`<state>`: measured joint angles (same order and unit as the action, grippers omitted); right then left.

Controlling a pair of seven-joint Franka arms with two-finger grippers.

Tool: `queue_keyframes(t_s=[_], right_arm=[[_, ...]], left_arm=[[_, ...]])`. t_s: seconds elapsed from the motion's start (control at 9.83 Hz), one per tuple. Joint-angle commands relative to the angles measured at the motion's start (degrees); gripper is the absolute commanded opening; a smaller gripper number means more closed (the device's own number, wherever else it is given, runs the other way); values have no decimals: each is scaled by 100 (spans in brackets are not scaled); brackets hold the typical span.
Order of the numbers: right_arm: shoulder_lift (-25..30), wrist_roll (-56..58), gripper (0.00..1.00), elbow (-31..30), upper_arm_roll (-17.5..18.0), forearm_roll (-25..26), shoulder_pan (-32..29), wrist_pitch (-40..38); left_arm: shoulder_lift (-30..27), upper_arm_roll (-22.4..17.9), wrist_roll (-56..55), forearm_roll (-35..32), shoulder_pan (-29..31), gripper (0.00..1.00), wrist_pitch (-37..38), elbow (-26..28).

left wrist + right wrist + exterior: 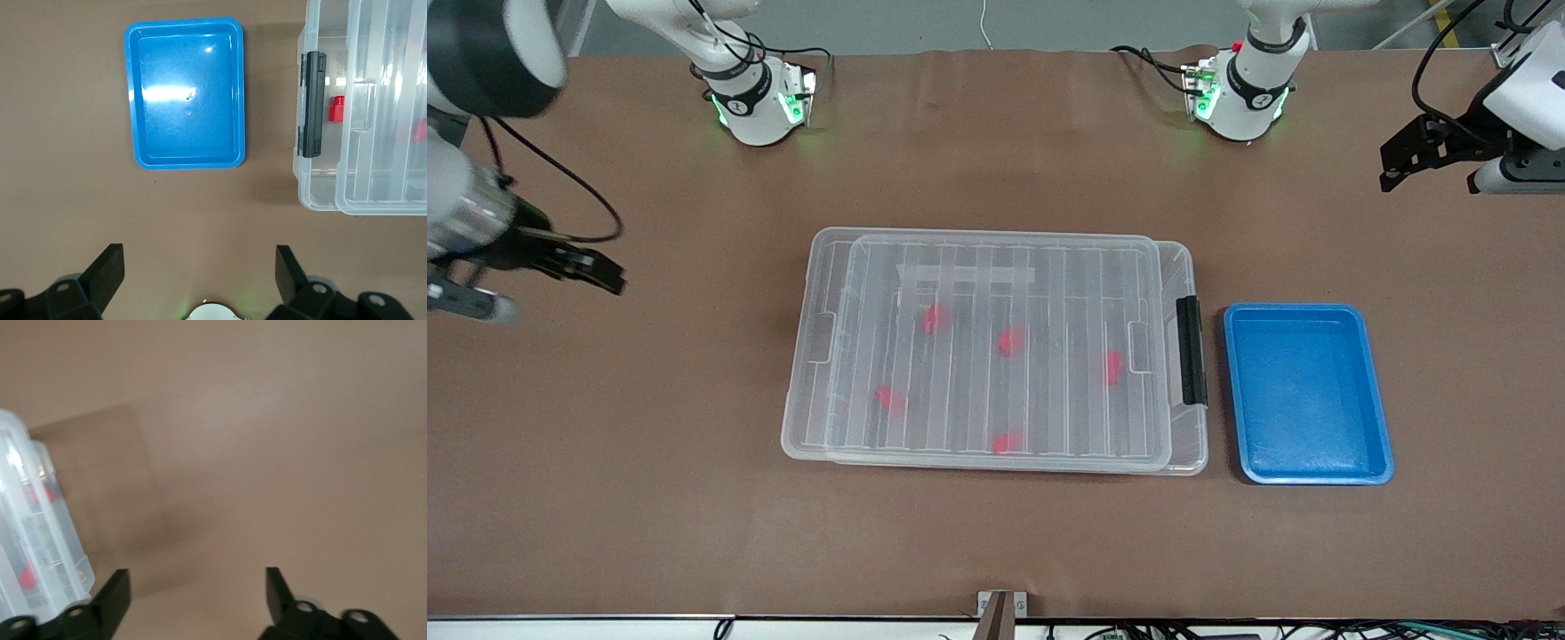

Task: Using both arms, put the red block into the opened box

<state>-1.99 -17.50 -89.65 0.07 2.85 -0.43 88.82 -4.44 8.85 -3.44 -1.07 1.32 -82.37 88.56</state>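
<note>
- Red blocks, five in all, show through the box [996, 351]; which one is the task's own I cannot tell. One [1112, 367] lies by the black handle [1191, 350], one [1007, 442] by the box edge nearest the front camera, and three more [935, 317] [1010, 340] [889, 397] are spread across the middle.
- Over the box rests its ribbed lid [996, 267], set slightly askew toward the right arm's end, so a strip of box shows beside the handle.
- Judging from this, the placing looks done and the step in hand is to clear away or seat the lid. To seat it well, square it to the box rim before pressing, with one arm at each short end so it does not skate.
- Beside the box, at the handle end, sits a blue tray [1307, 394] with nothing in it.
- Right gripper [583, 267] hangs over bare table well apart from the box's plain end, jaws wide and holding nothing.
- Left gripper [1409, 164] waits over the table near the tray, toward the left arm's end, jaws spread wide and empty, its wrist camera looking down on tray and handle.
</note>
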Motion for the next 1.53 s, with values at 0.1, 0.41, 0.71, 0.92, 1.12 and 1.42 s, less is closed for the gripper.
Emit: queue_keyframes(t_s=[0.1,0.41,0.71,0.92,1.12,1.42], right_arm=[[286,1184,100,414,81,-397,-580,-884],[261,1249,100,378,29,-592,-599,-648],[270,1258,100,299,-120,-593,-581,-647],[270,1275,100,308,-121,-549,-555,-647],[270,1284,100,308,-121,-514,-546,-664],[270,1275,100,308,-121,-505,-555,-691]], left_arm=[[-83,3,45,-7,26,100,1,276],[-48,-50,62,-7,35,100,19,206],[-4,-50,71,28,44,100,19,153],[92,-41,19,37,26,100,19,22],[119,-41,-16,63,44,100,19,12],[119,-50,-17,63,52,100,19,21]])
